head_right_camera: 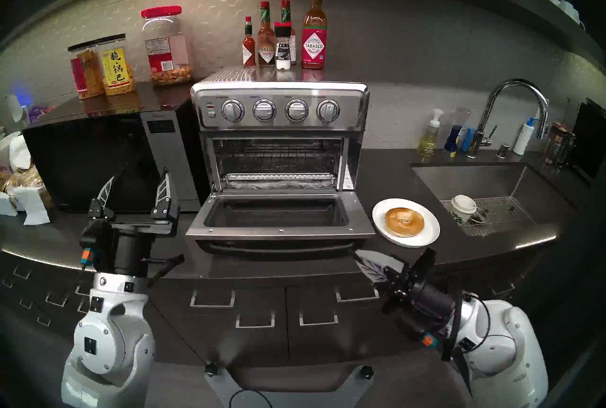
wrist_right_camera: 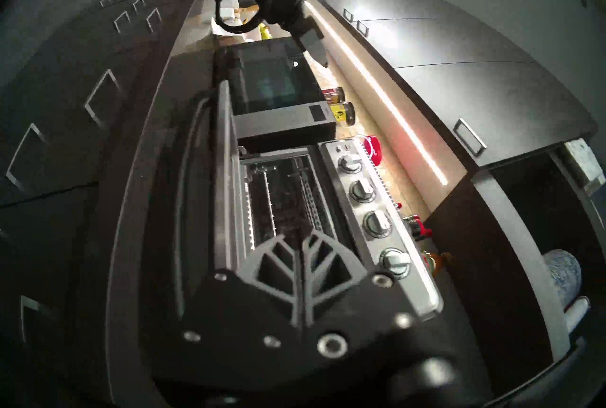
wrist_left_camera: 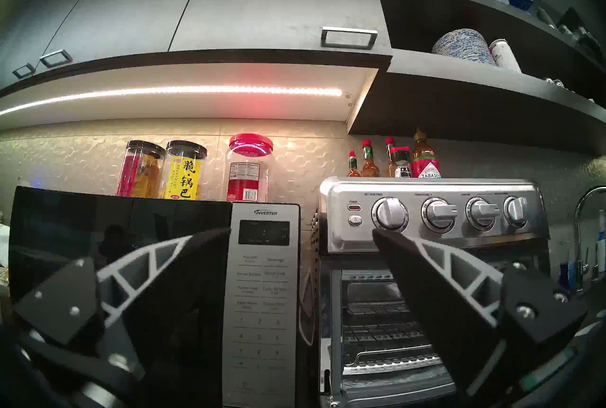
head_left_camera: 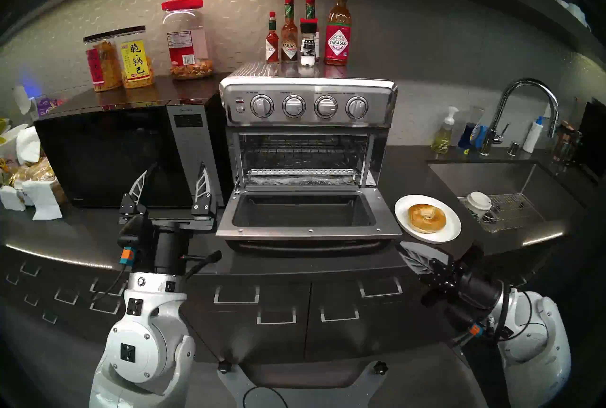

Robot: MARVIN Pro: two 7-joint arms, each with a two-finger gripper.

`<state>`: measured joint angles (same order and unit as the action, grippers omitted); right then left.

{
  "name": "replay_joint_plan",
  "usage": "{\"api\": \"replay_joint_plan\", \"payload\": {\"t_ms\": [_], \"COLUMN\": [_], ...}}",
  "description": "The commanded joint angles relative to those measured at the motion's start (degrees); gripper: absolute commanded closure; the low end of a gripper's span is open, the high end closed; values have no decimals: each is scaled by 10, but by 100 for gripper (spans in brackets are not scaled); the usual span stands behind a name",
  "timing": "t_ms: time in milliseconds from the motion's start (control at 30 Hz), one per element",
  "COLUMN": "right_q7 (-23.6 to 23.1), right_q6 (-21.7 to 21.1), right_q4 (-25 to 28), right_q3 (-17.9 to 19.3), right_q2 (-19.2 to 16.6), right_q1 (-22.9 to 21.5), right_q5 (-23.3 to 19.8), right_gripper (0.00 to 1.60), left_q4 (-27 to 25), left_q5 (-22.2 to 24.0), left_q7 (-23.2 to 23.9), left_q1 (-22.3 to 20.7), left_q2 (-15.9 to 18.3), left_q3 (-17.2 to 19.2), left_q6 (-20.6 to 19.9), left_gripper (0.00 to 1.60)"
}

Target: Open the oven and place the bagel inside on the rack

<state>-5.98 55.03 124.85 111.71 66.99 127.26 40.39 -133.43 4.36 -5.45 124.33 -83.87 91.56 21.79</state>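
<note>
Right now the oven (head_left_camera: 308, 105) stands open at centre frame, its door (head_left_camera: 308, 217) dropped flat almost to the desk (head_left_camera: 492, 243) edge. The rack (head_left_camera: 303, 151) inside is bare. The bagel (head_left_camera: 427, 217) lies on a white plate (head_left_camera: 451, 227) just right of the door, near the desk's front edge. The left gripper (head_left_camera: 173, 181), fingers wide apart, hovers before the microwave (head_left_camera: 108, 148). The right gripper (head_left_camera: 408, 255), fingers pressed together and empty, hangs lower right, off the desk's edge, below the plate.
</note>
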Motion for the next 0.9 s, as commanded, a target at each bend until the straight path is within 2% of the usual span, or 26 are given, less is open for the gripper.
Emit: {"api": "replay_joint_plan", "payload": {"t_ms": [0,100,267,400,667,800,833,867], "right_q7": [51,63,75,57,1,-35,-41,-46], "right_q6": [0,0,0,-1,-74,-110,-119,-127], "right_q4": [21,5,-25,-34,-51,-58,-53,-65], "right_q3": [44,54,78,94,108,114,119,114], "right_q2": [-14,-28,-46,-87,-150,-177,-174,-197], "right_q1": [58,55,23,9,-65,-91,-88,-107], "right_q5": [-52,-68,-108,-137,-181,-202,-206,-213], "right_gripper": [160,160,160,160,160,160,160,156], "left_q4": [-13,-14,-14,-13,-11,-10,-10,-10], "left_q5": [0,0,0,0,0,0,0,0], "left_q7": [1,1,1,1,1,1,1,1], "left_q1": [3,3,3,3,1,1,1,1], "left_q2": [0,0,0,0,0,0,0,0], "left_q3": [0,0,0,0,0,0,0,0], "left_q6": [1,1,1,1,2,2,2,2], "left_gripper": [0,0,0,0,0,0,0,0]}}
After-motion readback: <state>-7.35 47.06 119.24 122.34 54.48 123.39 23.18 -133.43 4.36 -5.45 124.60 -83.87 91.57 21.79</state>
